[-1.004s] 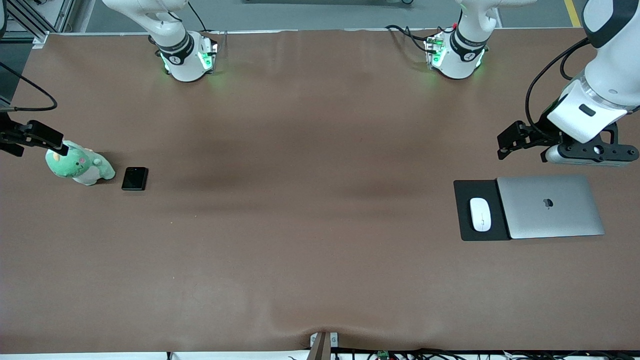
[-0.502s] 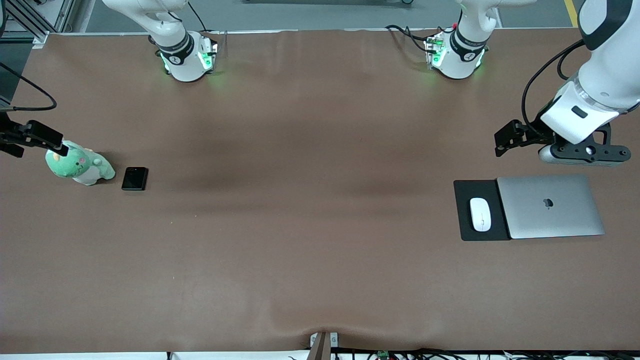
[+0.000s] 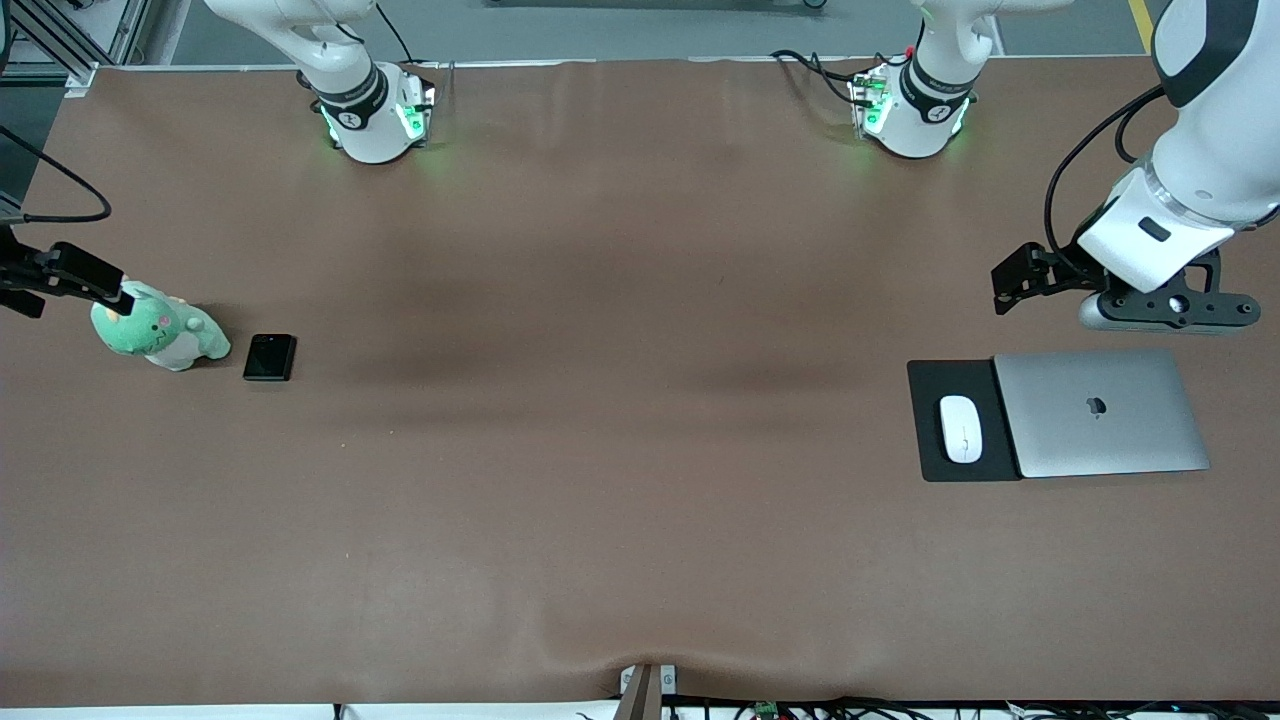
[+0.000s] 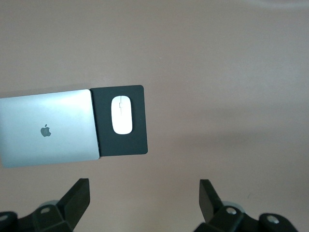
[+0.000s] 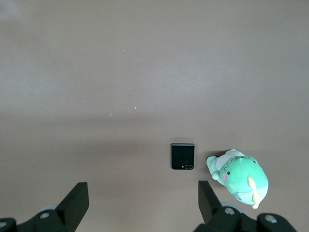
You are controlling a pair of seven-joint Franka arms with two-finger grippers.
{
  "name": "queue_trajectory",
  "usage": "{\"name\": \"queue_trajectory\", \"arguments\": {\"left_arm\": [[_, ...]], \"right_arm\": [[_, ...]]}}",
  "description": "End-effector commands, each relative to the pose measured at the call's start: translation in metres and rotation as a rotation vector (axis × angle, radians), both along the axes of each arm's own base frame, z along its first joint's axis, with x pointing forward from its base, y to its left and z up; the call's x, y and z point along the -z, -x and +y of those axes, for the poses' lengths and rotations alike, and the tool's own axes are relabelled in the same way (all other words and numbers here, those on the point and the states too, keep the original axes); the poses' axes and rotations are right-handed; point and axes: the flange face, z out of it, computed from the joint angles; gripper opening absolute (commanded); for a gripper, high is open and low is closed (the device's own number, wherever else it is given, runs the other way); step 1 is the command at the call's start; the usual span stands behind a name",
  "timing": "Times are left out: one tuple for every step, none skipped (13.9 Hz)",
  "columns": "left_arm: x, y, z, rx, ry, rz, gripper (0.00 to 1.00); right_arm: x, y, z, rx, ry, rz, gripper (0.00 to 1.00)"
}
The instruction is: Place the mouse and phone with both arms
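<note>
Partly hidden: mousepad [image 3: 935, 385] under laptop [image 3: 1100, 412].

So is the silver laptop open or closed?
Closed. The laptop lies flat beside the mouse pad, lid down, logo showing on top.

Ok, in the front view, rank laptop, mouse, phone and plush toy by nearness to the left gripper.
From the left gripper, over the table:
1. Laptop, right by it.
2. Mouse, on the black pad beside the laptop.
3. Phone, toward the right arm's end.
4. Plush toy, beside the phone.

Left end effector [image 4: 142, 200] raised at its table end, fingers spread, right end effector [image 5: 140, 203] likewise, fingers apart
</note>
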Motion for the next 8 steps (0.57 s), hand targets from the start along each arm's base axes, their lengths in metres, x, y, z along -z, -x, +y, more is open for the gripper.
{"name": "queue_trajectory", "arguments": {"left_arm": [[-0.0006,-0.0004,-0.0001,0.028,-0.020,0.000,1.00],[-0.0006,-0.0004,-0.0002,0.028,-0.019,0.000,1.00],[-0.0006,-0.0004,-0.0002,0.028,-0.019,0.000,1.00],[-0.0006,-0.0004,-0.0002,0.028,-0.019,0.000,1.00],[-0.0015,-0.0006,-0.0003,0.025,-0.018,-0.003,1.00],[-0.0005,-0.0016,0.0005,0.022,-0.018,-0.001,1.00],[0.0014,-0.0027,-0.0004,0.020,-0.017,0.002,1.00],[0.0023,-0.0031,-0.0004,0.022,-0.017,0.003,1.00]], "right_arm": [[-0.0004,0.0030,-0.0017,-0.009,-0.005,-0.007,1.00],[-0.0005,0.0030,-0.0033,-0.006,-0.006,-0.009,1.00],[0.0004,0.0024,-0.0016,-0.009,-0.006,-0.008,1.00],[0.0004,0.0024,-0.0016,-0.009,-0.006,-0.008,1.00],[0.0005,0.0026,-0.0025,-0.008,-0.006,-0.006,1.00],[0.0007,0.0028,-0.0025,-0.008,-0.006,-0.005,1.00],[0.0007,0.0028,-0.0025,-0.008,-0.006,-0.005,1.00],[0.0014,0.0022,-0.0025,-0.008,-0.006,-0.005,1.00]]}}
